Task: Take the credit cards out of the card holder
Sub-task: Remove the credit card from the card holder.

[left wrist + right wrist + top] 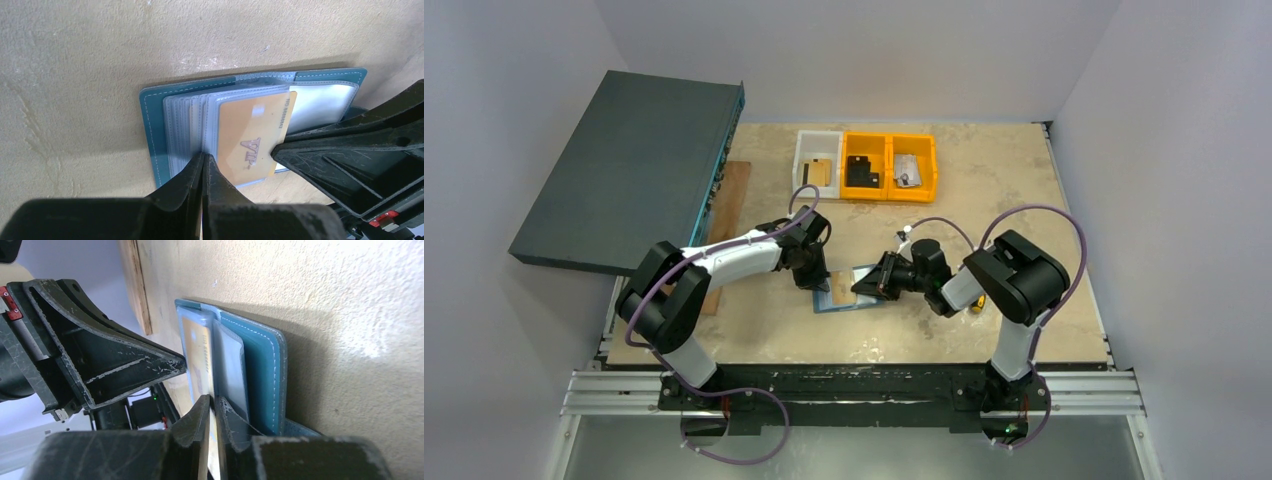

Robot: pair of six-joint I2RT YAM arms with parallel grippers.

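Observation:
The teal-blue card holder lies open on the table, its clear plastic sleeves fanned out; its cover shows in the left wrist view and the right wrist view. A gold-tan credit card marked VIP sticks partly out of a sleeve. My right gripper is shut on this card's edge; its fingers show in the left wrist view. My left gripper is shut, its tips pressing on the sleeves beside the card. The two grippers meet over the holder.
A white bin with a tan flat item and two orange bins with dark and silvery items stand at the back. A large dark teal flat box and a wooden strip lie at the left.

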